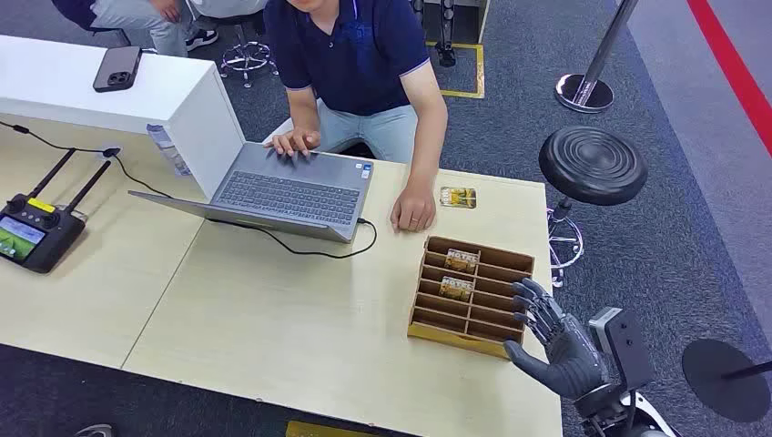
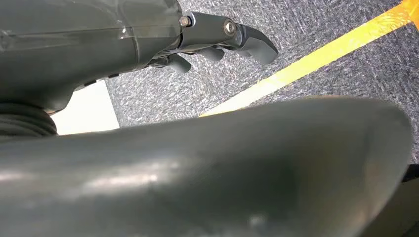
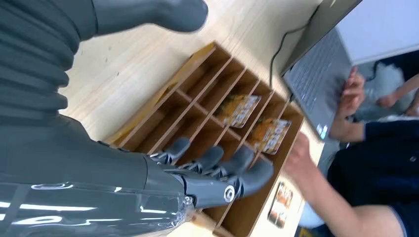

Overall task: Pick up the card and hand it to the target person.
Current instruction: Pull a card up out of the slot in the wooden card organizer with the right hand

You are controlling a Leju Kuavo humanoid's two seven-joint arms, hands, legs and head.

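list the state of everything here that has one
right robot hand: empty, fingers spread, beside the wooden organizer
left robot hand: hanging over the carpet, holding nothing
wooden organizer: two cards in its slots
loose card: flat on the table by the person's hand
laptop: open
phone: face down

Bare tabletop left of organiser; laptop, person's fist block far side.

The left hand hangs over grey carpet floor, its dark fingers curled and holding nothing. A yellow stripe crosses the carpet beside a white patch.
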